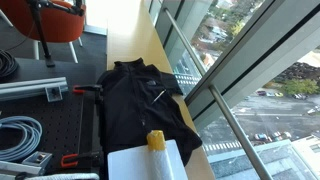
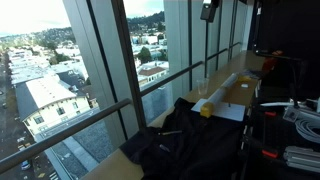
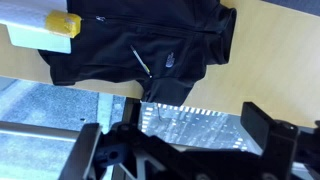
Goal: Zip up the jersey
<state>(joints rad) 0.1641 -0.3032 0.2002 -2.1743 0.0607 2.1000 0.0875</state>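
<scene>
The black jersey (image 1: 135, 95) lies spread on the wooden ledge by the window and shows in both exterior views (image 2: 180, 135). In the wrist view the jersey (image 3: 150, 40) fills the top, with its zip line running across it and a small pale mark on the chest. A thin pale strip lies on its front (image 1: 158, 96). My gripper (image 3: 180, 140) is open and empty, with its fingers wide apart. It is well above the jersey, over the ledge's window edge. The gripper also seems to show as a dark shape at the top of an exterior view (image 2: 208, 10).
A white roll with a yellow cap (image 1: 150, 152) lies next to the jersey on the ledge (image 1: 130, 40); it also shows in the wrist view (image 3: 40, 25). Window glass and a rail (image 1: 215, 100) run along the ledge. Cables and red clamps (image 1: 75, 158) lie on the perforated table beside it.
</scene>
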